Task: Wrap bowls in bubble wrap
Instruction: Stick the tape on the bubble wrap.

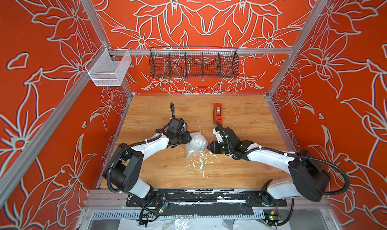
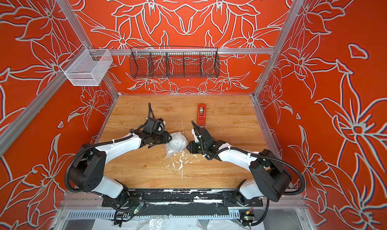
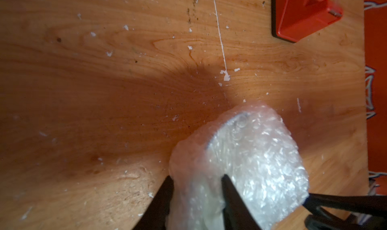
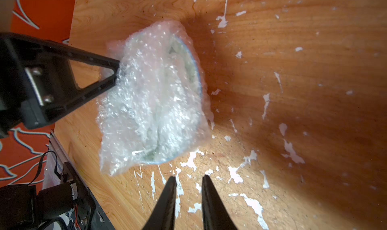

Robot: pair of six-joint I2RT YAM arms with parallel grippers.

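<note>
left claw (image 3: 196, 176) stands apart, astride the left edge of the wrap (image 1: 195, 144); right claw (image 4: 188, 177) slightly apart, empty, just right of it. bowl (image 4: 185, 67) sits bundled between them. wrapping looks nearly done; next probably needs tape from the far dispenser (image 1: 218, 113).

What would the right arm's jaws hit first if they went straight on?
Most likely the bubble wrap bundled over the bowl: the right gripper points at its near edge, with only table between. Height is unclear, so it could skim low.
</note>
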